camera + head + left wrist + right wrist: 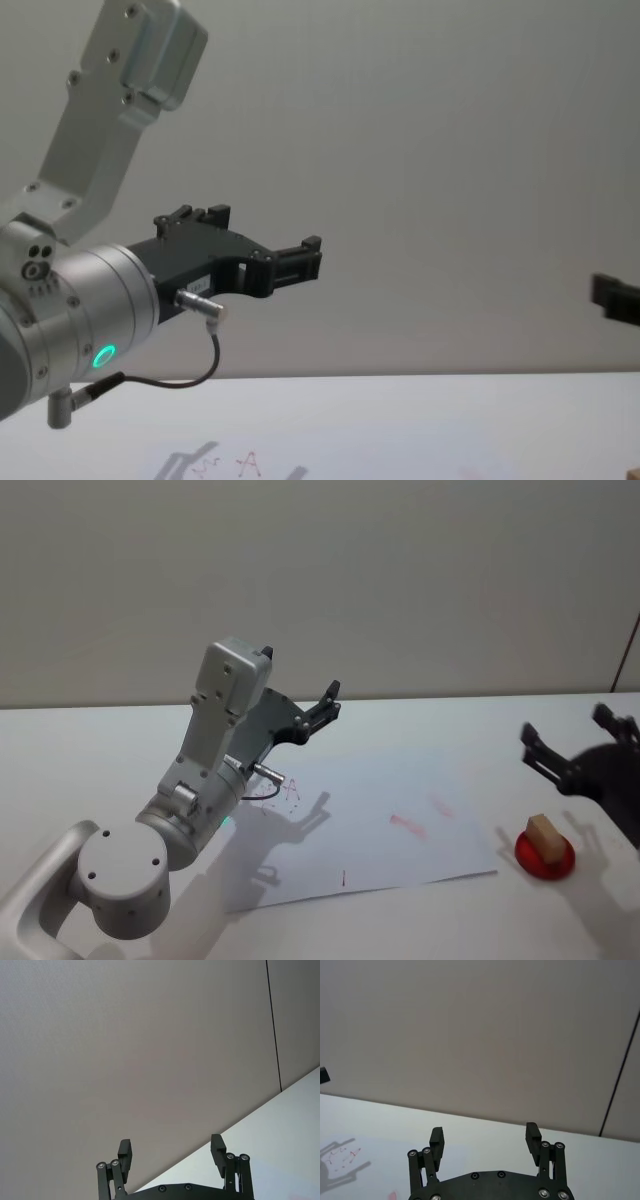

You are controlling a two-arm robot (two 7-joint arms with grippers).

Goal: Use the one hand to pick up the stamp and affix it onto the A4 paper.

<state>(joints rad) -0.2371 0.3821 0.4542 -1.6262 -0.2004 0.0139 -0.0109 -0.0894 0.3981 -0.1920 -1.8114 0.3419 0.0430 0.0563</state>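
Step in hand: the right pincer (pixel 485 1131), spread wide and empty, hovers near the small tan wooden block stamp (pixel 544 835) and is not yet around it.
Stamp: it stands on a round red pad (pixel 528 861), just beside the white A4 paper sheet (pixel 400 790).
Doing it well: descend squarely and grip the block's sides without tipping it.
Around: the left pincer (pixel 170 1144), also wide, is raised over the sheet's left part and probably will not obstruct.

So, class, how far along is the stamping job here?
Done: nothing certain; the A4 paper already bears red marks. In hand: nothing, the stamp sits on its red pad with the open right claw hovering near it. To do: grasp, carry over, press onto the paper. The left claw is open, raised over the paper.
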